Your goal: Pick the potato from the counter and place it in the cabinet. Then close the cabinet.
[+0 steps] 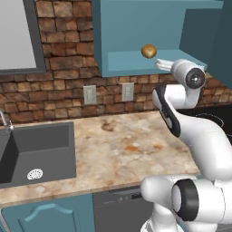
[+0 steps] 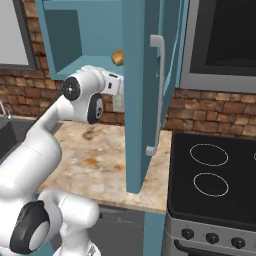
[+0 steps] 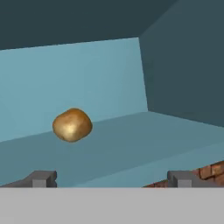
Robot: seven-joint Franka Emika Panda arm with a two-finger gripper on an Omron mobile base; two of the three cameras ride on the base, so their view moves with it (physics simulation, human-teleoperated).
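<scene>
The gripper [image 3: 111,178] hangs at the front edge of the cabinet [image 1: 131,36] shelf, its jaws spread wide and holding nothing. The potato [image 3: 72,125] sits on the shelf just beyond the fingertips [image 3: 41,178], clear of them. The cabinet door [image 2: 142,95] stands open above the counter [image 1: 127,145].

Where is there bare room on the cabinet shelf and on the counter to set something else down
Cabinet shelf: the potato sits left of middle in the hand view; the stretch from it to the right inner wall is bare. The open gripper is at the shelf's front edge. Counter: bare between sink and stovetop, tight beside the open door.
</scene>
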